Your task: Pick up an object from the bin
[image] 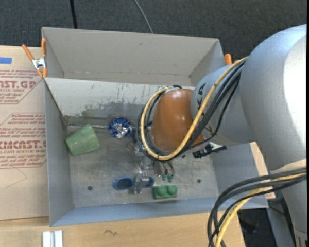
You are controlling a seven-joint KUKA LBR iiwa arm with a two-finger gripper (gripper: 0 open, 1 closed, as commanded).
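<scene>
My gripper (142, 175) hangs below the arm's orange cover, low over the front middle of the bin floor. Its tip sits over the middle of a small dark blue oval thing (123, 183) that lies flat near the front wall. Whether the two touch I cannot tell. Just to the right of the gripper lies a small green piece with two rounded bumps (165, 191). A blue and white crumpled ball (120, 127) rests behind and to the left of the gripper.
A pale green block (83, 140) lies against the bin's left wall. The arm with its orange cover and yellow cables covers the right half of the bin. Bare floor shows between the green block and the gripper.
</scene>
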